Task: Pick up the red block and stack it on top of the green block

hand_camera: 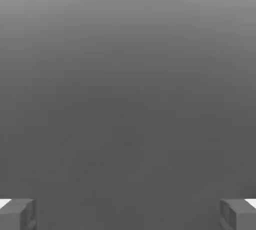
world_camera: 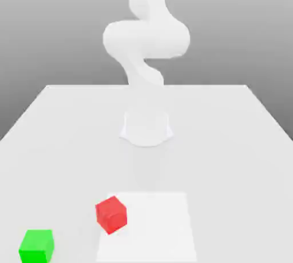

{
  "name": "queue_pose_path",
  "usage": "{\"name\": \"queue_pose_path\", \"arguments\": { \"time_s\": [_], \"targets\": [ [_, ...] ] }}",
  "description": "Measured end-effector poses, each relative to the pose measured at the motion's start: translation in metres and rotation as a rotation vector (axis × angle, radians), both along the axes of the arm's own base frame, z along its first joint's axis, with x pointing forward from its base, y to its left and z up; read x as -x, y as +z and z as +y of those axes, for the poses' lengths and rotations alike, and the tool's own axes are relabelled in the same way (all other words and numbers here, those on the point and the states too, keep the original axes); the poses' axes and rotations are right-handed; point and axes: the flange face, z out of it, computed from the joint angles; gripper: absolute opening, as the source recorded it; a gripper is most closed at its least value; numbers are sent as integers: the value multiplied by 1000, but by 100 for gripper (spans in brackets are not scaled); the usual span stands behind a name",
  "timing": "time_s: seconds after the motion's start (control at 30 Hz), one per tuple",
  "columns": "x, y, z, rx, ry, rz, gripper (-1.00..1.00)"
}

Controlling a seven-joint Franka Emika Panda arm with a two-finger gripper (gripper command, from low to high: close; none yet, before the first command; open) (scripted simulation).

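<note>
The red block (world_camera: pixel 111 214) sits on the white table near its front, turned a little, at the edge of a paler square patch (world_camera: pixel 149 227). The green block (world_camera: pixel 36 246) rests farther toward the exterior view's left, at the front corner, apart from the red one. In the hand view my gripper (hand_camera: pixel 128 214) is open: its two grey fingertips (hand_camera: pixel 17 214) stand far apart with nothing between them, and plain grey background lies beyond.
The white arm (world_camera: pixel 146 39) rises from its round base (world_camera: pixel 146 127) at the middle of the table (world_camera: pixel 229 142) and bends upward out of the picture. The table edges run along the back and both sides.
</note>
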Motion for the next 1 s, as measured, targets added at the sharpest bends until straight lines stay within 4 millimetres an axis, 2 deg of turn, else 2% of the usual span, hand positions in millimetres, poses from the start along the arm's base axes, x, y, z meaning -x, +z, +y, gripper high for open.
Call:
{"name": "queue_pose_path", "arguments": {
  "time_s": [0.07, 0.17, 0.33, 0.5, 0.67, 0.87, 0.9, 1.0],
  "targets": [
    [-25, -44, -7, -37, -68, 70, 0],
    [-52, -110, -19, -87, -169, 169, 0],
    [-73, -221, -40, -164, -342, 328, 0],
    [-65, -330, -59, -233, -524, 482, 0],
    [-30, -431, -73, -295, -719, 634, 0],
    [-22, -504, -72, -304, -756, 668, 0],
    [-21, -513, -72, -304, -756, 668, -100],
    [-21, -513, -72, -305, -756, 667, -100]
  ]
}}
